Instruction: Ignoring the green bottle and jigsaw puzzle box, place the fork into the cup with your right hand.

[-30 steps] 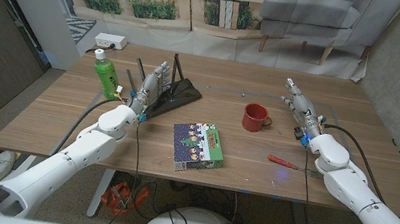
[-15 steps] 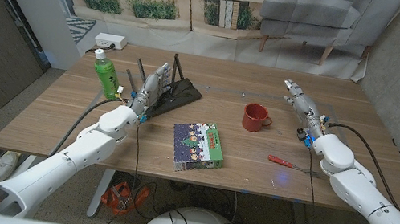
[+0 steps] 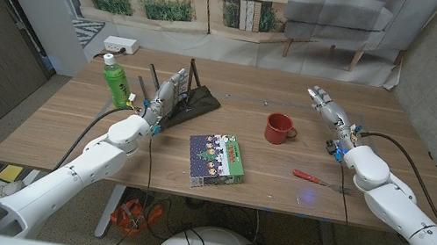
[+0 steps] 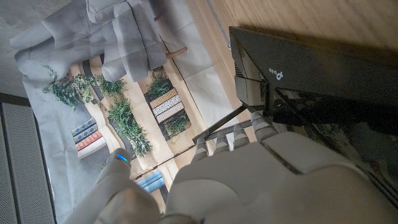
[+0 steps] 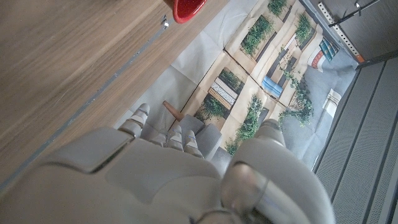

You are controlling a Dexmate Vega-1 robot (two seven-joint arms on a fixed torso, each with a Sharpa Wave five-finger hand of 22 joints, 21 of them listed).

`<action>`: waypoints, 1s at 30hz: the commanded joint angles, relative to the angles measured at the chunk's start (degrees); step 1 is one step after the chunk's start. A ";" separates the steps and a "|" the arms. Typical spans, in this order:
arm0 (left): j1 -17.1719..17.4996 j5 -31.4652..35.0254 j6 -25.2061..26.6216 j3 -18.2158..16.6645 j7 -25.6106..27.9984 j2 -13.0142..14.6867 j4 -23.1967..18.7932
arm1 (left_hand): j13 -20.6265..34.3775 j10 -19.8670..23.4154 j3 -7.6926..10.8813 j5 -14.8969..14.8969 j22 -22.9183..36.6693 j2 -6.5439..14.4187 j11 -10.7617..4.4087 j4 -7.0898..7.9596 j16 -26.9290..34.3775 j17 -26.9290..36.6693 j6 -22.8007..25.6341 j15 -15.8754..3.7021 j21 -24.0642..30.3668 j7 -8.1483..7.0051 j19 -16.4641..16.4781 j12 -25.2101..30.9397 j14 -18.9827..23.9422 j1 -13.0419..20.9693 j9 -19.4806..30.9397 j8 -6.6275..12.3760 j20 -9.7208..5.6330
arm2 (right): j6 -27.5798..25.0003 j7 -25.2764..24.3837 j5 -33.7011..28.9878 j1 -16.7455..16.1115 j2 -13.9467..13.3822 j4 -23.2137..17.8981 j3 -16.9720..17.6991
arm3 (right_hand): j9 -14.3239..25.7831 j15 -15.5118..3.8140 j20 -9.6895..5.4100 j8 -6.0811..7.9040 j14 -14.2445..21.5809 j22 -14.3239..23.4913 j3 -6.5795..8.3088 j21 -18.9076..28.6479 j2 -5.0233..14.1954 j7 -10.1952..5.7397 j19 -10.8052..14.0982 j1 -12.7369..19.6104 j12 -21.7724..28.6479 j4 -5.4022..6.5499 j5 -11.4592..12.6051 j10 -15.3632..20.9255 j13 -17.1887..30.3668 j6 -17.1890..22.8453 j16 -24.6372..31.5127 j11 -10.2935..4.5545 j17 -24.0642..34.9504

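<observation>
- Since a moment ago: right hand (image 3: 328,111) moved a bit farther back and a bit left; left hand (image 3: 168,94) stayed where it was.
- Same spots as before for the red cup (image 3: 278,128), the fork (image 3: 320,180), the green bottle (image 3: 115,79) and the puzzle box (image 3: 218,159).
- Right hand: fingers stretched out and a little apart, holding nothing, up over the table (image 3: 281,173) to the right of the cup.
- Left hand: fingers straight and close together, holding nothing, just beside a black router (image 3: 197,101), right of the green bottle.
- Fork with a red handle, lying flat near the front edge on the right, nearer than the cup and well apart from it, right of the puzzle box.
- Bare wood between cup and fork, and more from the cup to the right edge.
</observation>
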 commanded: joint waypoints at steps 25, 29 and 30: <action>-0.07 1.08 0.41 0.39 0.03 0.48 -1.89 | 0.17 0.23 0.06 0.22 0.31 0.45 0.02 -0.65 0.17 0.19 -0.79 -0.04 0.27 -0.29 -0.42 0.16 -1.43 0.24 0.11 -0.34 0.13 | -6.30 -6.64 -8.54 -4.78 -4.38 -8.81 2.16 | 0.13 -0.58 -1.23 0.61 0.23 0.19 1.13 0.50 0.30 0.11 1.05 3.35 -0.12 -2.26 -0.14 -0.44 0.29 0.51 0.37 0.06 -0.05; -0.50 1.02 0.14 0.48 -0.49 0.33 -1.36 | 0.17 0.33 0.07 0.22 0.31 0.48 0.05 -0.69 0.18 0.18 -0.79 -0.07 0.30 -0.22 -0.36 0.19 -1.43 0.27 0.11 -0.34 -0.01 | -7.09 -7.67 -8.86 -5.43 -4.17 -9.56 2.49 | 0.14 -0.43 -1.07 0.30 0.00 0.18 1.28 0.37 0.26 0.07 0.82 3.82 -0.35 -2.57 -0.21 -1.19 0.29 -0.13 0.29 -0.50 -0.05; -0.54 0.93 0.09 0.45 -0.56 0.30 -1.30 | 0.17 0.30 0.08 0.22 0.31 0.50 0.04 -0.71 0.20 0.18 -0.93 -0.05 0.31 -0.26 -0.35 0.17 -1.40 0.29 0.11 -0.39 0.00 | -7.18 -7.84 -8.90 -5.59 -4.15 -9.68 2.58 | 0.15 -0.42 -1.06 0.32 0.00 0.18 1.31 0.37 0.25 -0.03 0.83 3.88 -0.30 -2.61 -0.22 -1.08 0.30 -0.07 0.29 -0.61 -0.05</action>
